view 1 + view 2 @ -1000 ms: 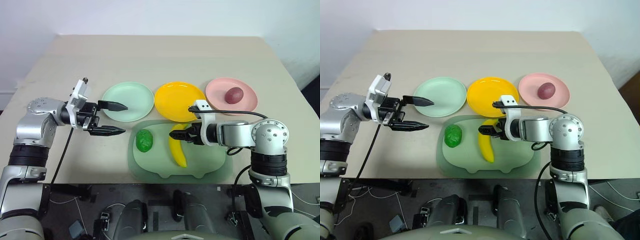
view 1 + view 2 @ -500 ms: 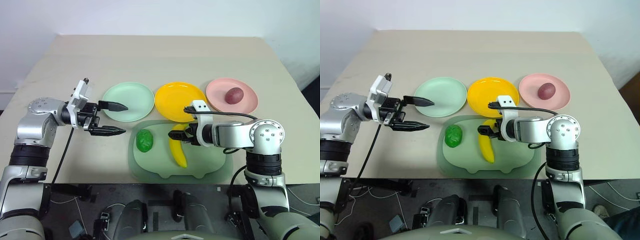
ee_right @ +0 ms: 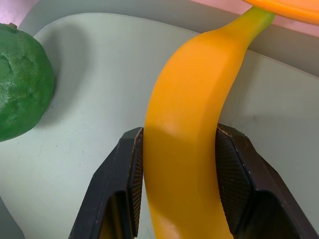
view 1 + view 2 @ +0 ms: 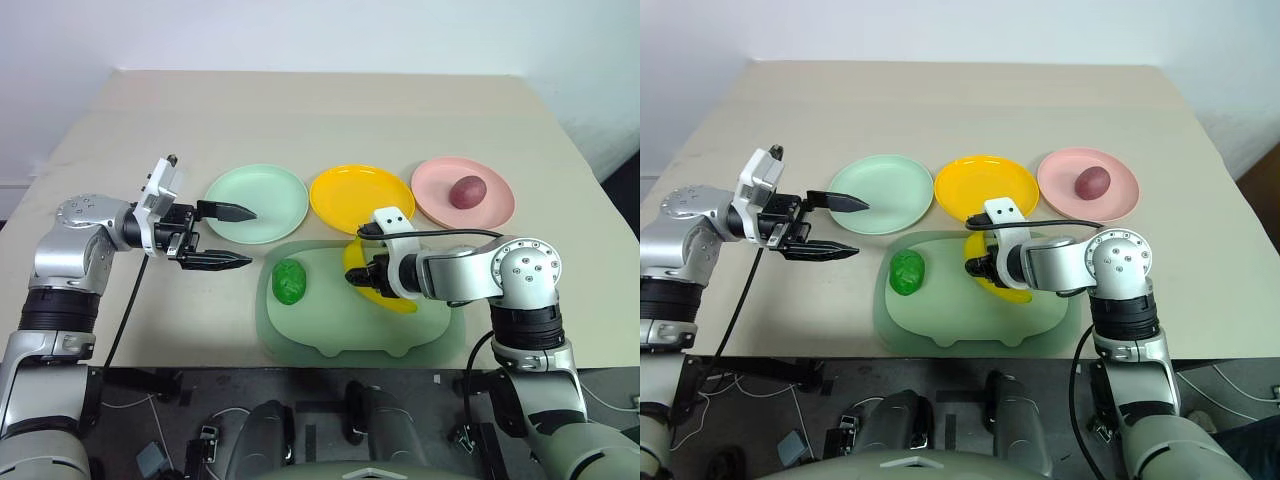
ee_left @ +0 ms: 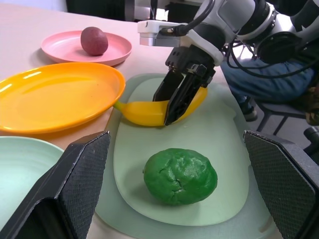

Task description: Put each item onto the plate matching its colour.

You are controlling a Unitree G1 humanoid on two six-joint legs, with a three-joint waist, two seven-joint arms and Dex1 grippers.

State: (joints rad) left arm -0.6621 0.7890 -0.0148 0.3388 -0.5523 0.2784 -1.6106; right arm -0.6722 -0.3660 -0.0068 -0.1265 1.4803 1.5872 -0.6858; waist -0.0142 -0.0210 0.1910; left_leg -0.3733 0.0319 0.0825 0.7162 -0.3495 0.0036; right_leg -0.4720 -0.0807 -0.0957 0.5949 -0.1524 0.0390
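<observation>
One down, two to go. The red-purple fruit [image 4: 467, 190] already sits on the pink plate [image 4: 495, 206], so that's sorted. The right claw [image 5: 174, 97] is clamped on the banana [image 3: 187, 149] over the big pale green mat [image 4: 330, 330], with the banana's tip right beside the yellow plate [image 4: 345, 195], not on it yet. The green lump [image 4: 290, 281] sits on the mat untouched, and the mint plate [image 4: 280, 200] has nothing on it. The left claw [image 4: 228, 236] hovers spread apart just beside the mint plate, holding nothing.
</observation>
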